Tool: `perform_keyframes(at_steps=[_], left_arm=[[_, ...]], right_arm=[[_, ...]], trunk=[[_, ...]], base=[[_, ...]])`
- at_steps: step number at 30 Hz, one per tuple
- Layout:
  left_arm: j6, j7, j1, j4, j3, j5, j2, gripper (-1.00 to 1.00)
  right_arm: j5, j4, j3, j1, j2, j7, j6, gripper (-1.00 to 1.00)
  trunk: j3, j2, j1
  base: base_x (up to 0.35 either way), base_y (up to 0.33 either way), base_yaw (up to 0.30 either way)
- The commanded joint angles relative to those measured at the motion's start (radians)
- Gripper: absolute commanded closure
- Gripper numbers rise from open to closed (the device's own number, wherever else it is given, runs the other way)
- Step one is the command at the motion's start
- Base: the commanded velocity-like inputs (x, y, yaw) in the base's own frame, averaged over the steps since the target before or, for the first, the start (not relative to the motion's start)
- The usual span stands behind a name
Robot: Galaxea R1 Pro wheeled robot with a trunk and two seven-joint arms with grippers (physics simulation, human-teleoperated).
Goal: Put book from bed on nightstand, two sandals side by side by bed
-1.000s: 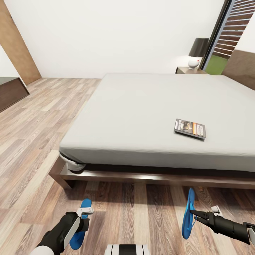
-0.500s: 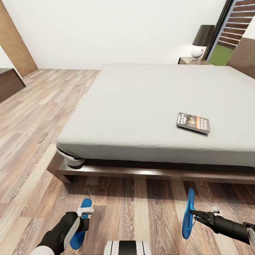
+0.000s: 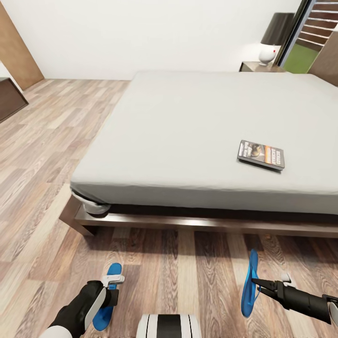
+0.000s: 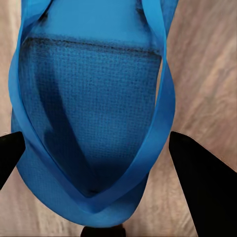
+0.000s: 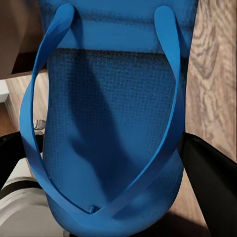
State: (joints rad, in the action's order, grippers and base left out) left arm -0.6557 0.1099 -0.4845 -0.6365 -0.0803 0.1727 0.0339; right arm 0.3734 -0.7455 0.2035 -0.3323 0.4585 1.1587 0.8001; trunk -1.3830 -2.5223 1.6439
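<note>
Left gripper [image 3: 114,281]: its dark fingers [image 4: 197,182] stand on either side of the left sandal [image 3: 107,295], against its edges in the left wrist view, so the jaws look closed on it; the head view hides this behind the arm.
Right gripper [image 3: 256,283]: clenched on the right sandal [image 3: 249,281], which stands on edge in the head view.
Right wrist view: one dark finger [image 5: 210,182] lies against the sandal's rim, with the straps meeting near the camera.
Sandals: both at the near side, over the wood floor [image 3: 188,277], well apart, left and right of the white trunk [image 3: 169,326].
Book [image 3: 261,154]: flat on the bed [image 3: 197,131], toward its near right part.
Nightstand [image 3: 261,67]: far right beyond the bed, bearing a lamp [image 3: 274,36].
</note>
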Motion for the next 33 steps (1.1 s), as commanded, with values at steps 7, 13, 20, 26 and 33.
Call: perform_keyframes(at_steps=[7, 13, 20, 26, 33], left_arm=[[0.127, 0.011, 0.0, -0.001, -0.008, 0.011, 0.0, 1.0], [0.175, 0.012, 0.0, 0.0, -0.009, 0.01, 0.0, 1.0], [0.195, 0.012, 0.0, 0.003, -0.009, 0.01, 0.001, 1.0], [0.197, 0.011, 0.0, 0.004, -0.009, 0.01, 0.001, 1.0], [0.197, 0.011, 0.0, 0.005, -0.009, 0.01, 0.0, 1.0]], right_arm=[[0.005, 0.0, 0.001, -0.001, 0.0, 0.001, 0.007, 1.0], [0.004, 0.0, 0.001, 0.0, 0.0, 0.001, 0.007, 1.0], [0.005, 0.0, 0.001, 0.0, 0.0, 0.001, 0.007, 1.0], [0.005, 0.0, 0.001, 0.0, 0.0, 0.001, 0.007, 1.0], [0.005, 0.0, 0.001, 0.0, 0.0, 0.001, 0.007, 1.0]], trunk=[[-0.012, -0.001, 0.001], [-0.012, -0.001, 0.001], [-0.012, -0.001, 0.001], [-0.024, -0.002, 0.002], [-0.051, -0.003, 0.006]], base=[[0.0, 0.0, 0.0], [0.0, 0.0, 0.0], [0.0, 0.0, 0.0], [0.0, 0.0, 0.0], [0.0, 0.0, 0.0]])
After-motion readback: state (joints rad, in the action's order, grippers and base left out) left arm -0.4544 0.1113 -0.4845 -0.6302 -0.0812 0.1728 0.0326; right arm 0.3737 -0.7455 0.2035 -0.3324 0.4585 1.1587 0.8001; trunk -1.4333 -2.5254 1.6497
